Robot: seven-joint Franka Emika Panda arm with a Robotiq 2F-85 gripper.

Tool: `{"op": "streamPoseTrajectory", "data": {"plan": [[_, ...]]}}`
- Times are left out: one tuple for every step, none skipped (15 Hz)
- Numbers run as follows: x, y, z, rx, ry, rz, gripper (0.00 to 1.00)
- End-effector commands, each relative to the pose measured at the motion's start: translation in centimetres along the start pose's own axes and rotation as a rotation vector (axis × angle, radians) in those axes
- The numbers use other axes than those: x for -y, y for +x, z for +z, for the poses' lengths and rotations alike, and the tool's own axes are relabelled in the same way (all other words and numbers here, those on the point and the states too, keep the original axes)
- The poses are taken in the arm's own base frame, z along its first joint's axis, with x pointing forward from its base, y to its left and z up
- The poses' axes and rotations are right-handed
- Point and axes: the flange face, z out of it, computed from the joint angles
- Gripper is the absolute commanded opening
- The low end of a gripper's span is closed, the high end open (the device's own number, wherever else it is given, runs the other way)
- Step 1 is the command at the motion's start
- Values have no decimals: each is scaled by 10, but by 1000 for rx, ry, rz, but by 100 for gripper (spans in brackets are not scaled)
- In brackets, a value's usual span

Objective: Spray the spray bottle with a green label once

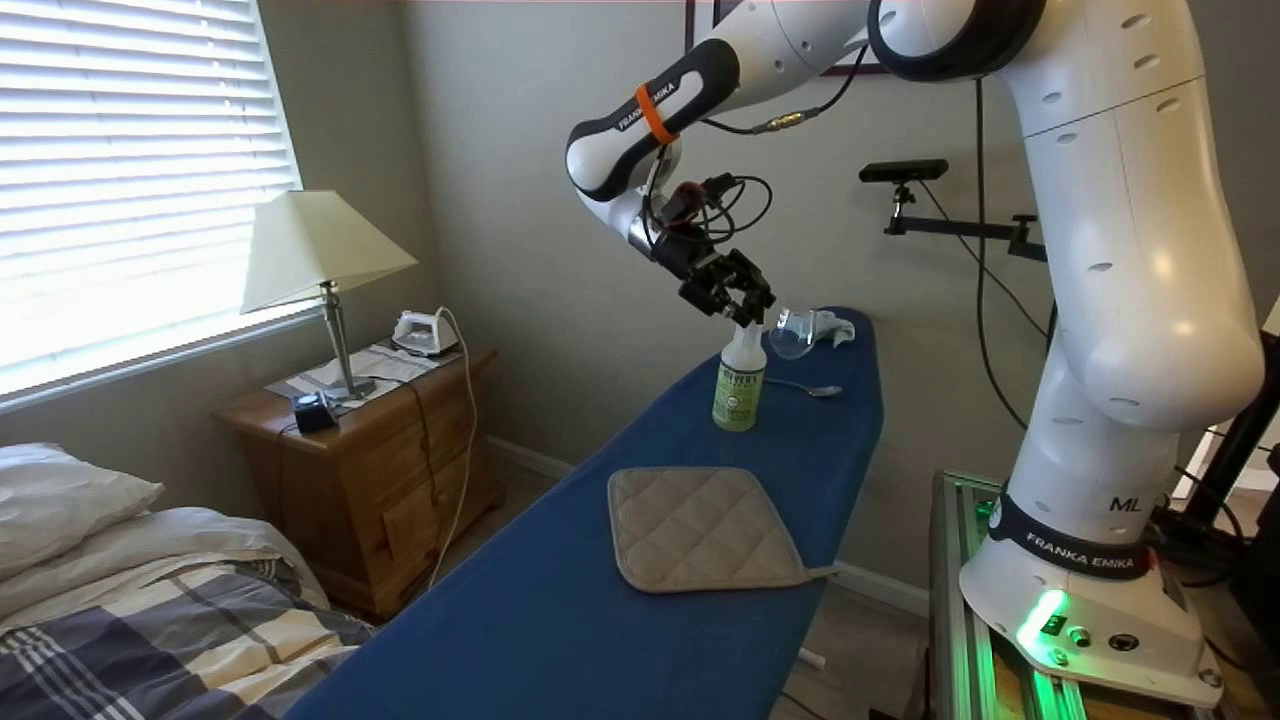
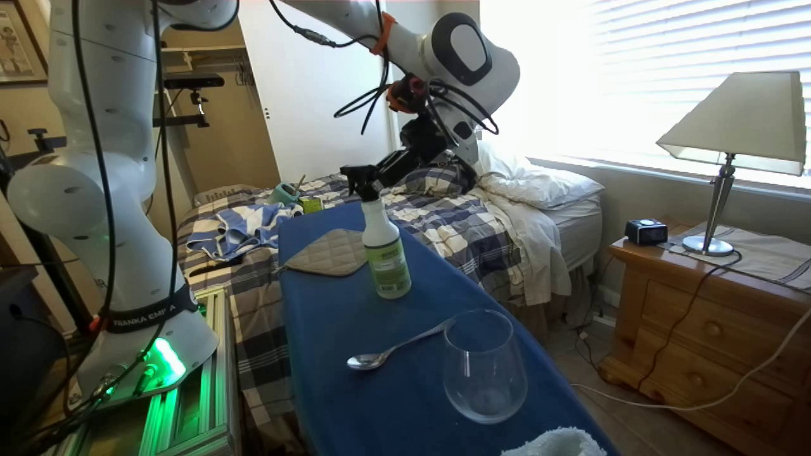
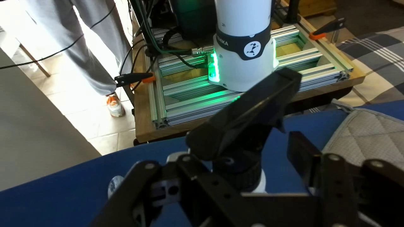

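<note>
The spray bottle (image 1: 738, 395) stands on the blue ironing board (image 1: 560, 610), with a yellow-green label, a pale body and a dark trigger head. It also shows in another exterior view (image 2: 387, 263). My gripper (image 1: 738, 300) is at its spray head, above the label, and comes down at a slant. In the wrist view my gripper (image 3: 249, 148) is open around the dark spray head (image 3: 243, 116). The right finger is apart from the trigger, with blue board visible between. The left fingertip is hidden behind or against the head, so contact there cannot be told.
A spoon (image 2: 374, 360) and a clear glass (image 2: 485, 373) stand close to the bottle, with a white cloth (image 2: 557, 443) beyond. A quilted pot holder (image 1: 705, 530) lies on the board. A bed (image 2: 538, 272) and a nightstand (image 1: 350, 460) flank the board.
</note>
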Motion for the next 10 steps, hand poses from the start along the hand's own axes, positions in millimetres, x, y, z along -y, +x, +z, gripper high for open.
{"op": "streamPoseTrajectory", "data": {"plan": [[-1,0,-9,0,6,7,99],[-1,0,-9,-1,6,8,100],[-1,0,-10,-3,6,8,100],[-1,0,-10,-5,6,8,100],[-1,-1,-11,-8,7,9,100],[0,-1,-12,-12,10,8,100],[2,-2,-14,-19,12,4,100],[4,-4,-17,-30,12,-2,100],[9,-7,-22,-48,12,-13,100],[14,-11,-27,-68,9,-24,100]]}}
